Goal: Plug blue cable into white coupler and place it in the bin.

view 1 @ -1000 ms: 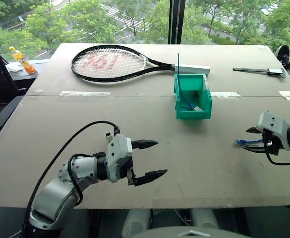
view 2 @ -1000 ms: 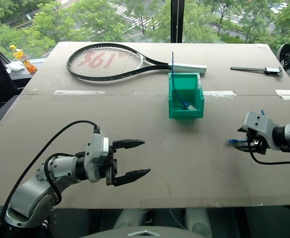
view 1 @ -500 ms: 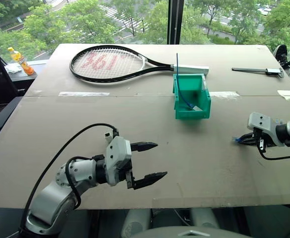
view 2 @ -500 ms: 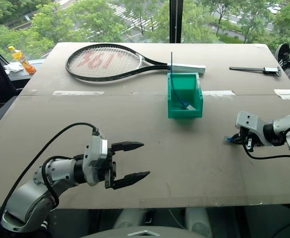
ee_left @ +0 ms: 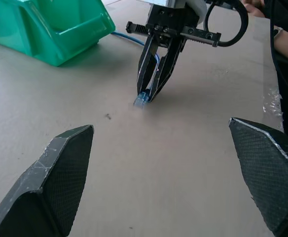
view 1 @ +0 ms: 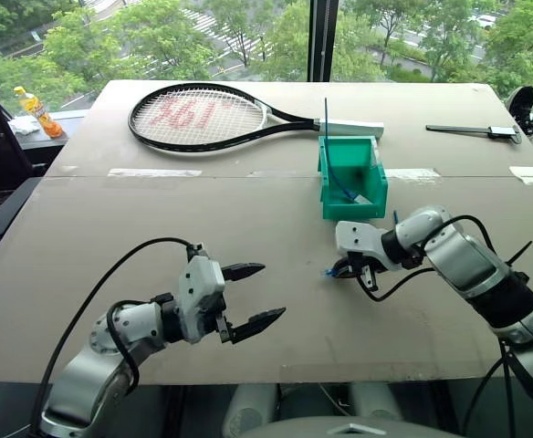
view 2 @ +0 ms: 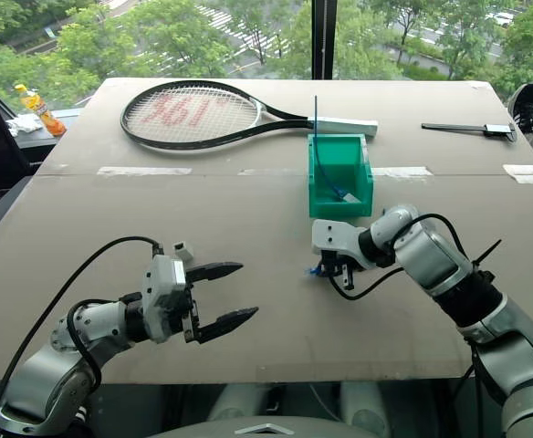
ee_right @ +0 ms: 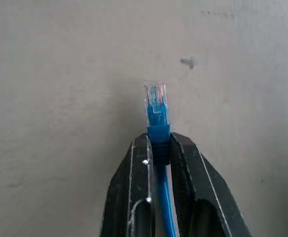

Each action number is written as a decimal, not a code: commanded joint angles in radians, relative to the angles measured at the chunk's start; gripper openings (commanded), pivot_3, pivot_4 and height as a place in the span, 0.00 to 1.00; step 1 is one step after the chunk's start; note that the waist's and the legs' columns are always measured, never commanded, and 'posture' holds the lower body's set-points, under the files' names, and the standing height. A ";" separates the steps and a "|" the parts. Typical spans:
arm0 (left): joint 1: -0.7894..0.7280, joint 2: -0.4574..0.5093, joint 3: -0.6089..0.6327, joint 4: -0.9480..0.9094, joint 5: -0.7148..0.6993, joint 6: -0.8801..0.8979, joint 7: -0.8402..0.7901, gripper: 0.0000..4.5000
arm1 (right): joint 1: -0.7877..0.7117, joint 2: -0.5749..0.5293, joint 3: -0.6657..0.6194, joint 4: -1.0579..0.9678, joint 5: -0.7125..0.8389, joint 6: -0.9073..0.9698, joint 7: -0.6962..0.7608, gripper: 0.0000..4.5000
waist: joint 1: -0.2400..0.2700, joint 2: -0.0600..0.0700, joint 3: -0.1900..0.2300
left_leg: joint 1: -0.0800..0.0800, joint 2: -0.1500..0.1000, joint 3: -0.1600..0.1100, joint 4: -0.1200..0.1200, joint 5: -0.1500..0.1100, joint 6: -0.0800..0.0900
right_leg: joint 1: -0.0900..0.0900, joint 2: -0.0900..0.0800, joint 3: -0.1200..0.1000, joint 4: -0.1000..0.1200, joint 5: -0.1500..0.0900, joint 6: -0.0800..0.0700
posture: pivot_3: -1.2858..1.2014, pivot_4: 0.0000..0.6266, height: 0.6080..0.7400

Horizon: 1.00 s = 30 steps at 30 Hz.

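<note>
My right gripper (view 1: pixel 332 271) is shut on the blue cable (ee_right: pixel 156 123), just behind its clear plug (ee_right: pixel 155 97). The plug points down, close over the tabletop, a short way in front of the bin (view 1: pixel 373 193). From the jaws the cable (ee_left: pixel 126 36) trails back toward the teal bin. Inside the bin's front lies a small white block (view 1: pixel 364 198) that looks like the white coupler, at the foot of a stiff upright blue cable (view 1: pixel 327 117). My left gripper (view 1: pixel 272 291) hovers open and empty near the table's front edge, pointing at the right gripper (ee_left: pixel 146 94).
A tennis racket (view 1: pixel 203 114) lies at the back of the table, behind the bin. A thin black tool (view 1: pixel 472 130) rests at the back right. Tape strips (view 1: pixel 155 172) mark the seam in the table. An orange bottle (view 1: pixel 35 107) stands off the table's left side.
My right gripper has swung from the table's right edge to the middle, in front of the bin, carrying the blue cable's plug. The left gripper has drifted slightly left and stays open.
</note>
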 commanded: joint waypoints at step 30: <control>-0.706 -0.210 -0.449 0.638 0.373 -0.121 -0.191 0.88 | 1.220 0.006 -0.979 -0.620 0.322 -0.377 -0.295 1.00 | 0.002 0.001 0.000 | 0.003 0.001 0.002 0.001 -0.001 0.001 | 0.003 0.002 0.003 0.001 -0.002 0.008 | 0.52 0.24 1.00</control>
